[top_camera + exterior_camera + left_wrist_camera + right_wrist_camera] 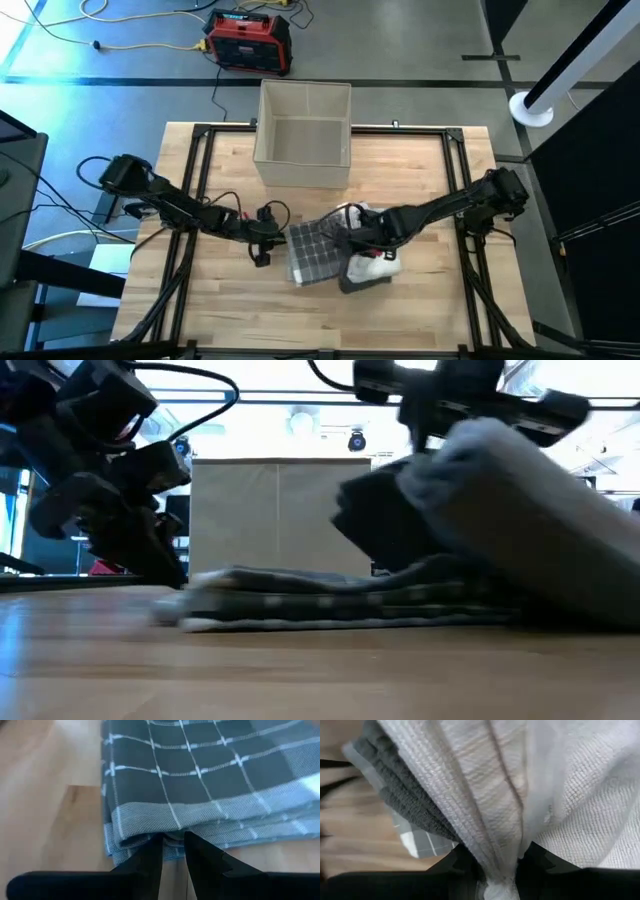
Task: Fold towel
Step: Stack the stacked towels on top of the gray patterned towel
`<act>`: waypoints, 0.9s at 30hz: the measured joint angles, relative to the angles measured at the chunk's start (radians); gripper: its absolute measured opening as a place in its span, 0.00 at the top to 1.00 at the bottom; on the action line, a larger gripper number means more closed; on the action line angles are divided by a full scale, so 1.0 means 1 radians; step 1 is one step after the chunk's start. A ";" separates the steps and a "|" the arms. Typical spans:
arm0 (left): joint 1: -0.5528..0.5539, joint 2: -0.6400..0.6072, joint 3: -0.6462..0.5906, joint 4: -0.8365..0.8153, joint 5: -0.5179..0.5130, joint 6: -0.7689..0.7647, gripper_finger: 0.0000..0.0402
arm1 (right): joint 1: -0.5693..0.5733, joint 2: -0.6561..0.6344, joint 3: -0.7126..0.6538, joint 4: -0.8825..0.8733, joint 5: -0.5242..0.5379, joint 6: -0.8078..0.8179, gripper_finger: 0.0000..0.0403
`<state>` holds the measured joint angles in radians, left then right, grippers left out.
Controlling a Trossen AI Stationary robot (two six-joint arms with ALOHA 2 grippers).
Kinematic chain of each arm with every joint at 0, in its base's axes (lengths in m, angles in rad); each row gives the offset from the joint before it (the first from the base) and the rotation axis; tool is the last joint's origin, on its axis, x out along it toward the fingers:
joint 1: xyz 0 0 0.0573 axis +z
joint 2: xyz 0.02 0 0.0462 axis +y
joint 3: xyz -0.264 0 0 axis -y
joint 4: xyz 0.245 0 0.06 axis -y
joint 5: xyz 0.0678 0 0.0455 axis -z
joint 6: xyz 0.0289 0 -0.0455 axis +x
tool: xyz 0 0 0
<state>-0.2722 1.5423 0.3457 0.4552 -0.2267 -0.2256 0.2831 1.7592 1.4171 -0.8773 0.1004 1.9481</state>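
At the middle of the counter, the plaid towel lies flat in several layers, in front of the bin. Its long axis runs roughly left to right.

The left gripper sits at the towel's left edge, low to the counter. In the left wrist view its fingers are nearly pressed together, with their tips meeting the towel's layered hem. Whether cloth is actually pinched between them cannot be told.

The right gripper is over the towel's right side. Its fingers pinch a bunched fold of white cloth and hold it raised above the flat layers. A dark grey cloth lies against the white one.

Judgement: the left gripper is nearer the flat plaid layers. The right gripper carries the raised portion, which would travel leftward along the long axis.
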 joint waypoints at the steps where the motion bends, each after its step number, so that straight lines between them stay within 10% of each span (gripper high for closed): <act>1: 0.000 0.026 0.002 0.029 -0.001 -0.004 0.82 | -0.006 0.000 0.020 -0.010 -0.001 -0.012 0.80; 22: -0.012 0.125 0.004 0.169 0.002 -0.031 0.82 | -0.138 0.349 0.360 0.081 -0.165 -0.403 0.80; 27: -0.022 0.125 0.004 0.167 0.010 -0.031 0.82 | -0.147 0.370 0.396 0.140 -0.183 -0.414 0.60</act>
<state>-0.2946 1.6669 0.3492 0.6227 -0.2170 -0.2569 0.1360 2.1296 1.8127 -0.7370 -0.0827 1.5345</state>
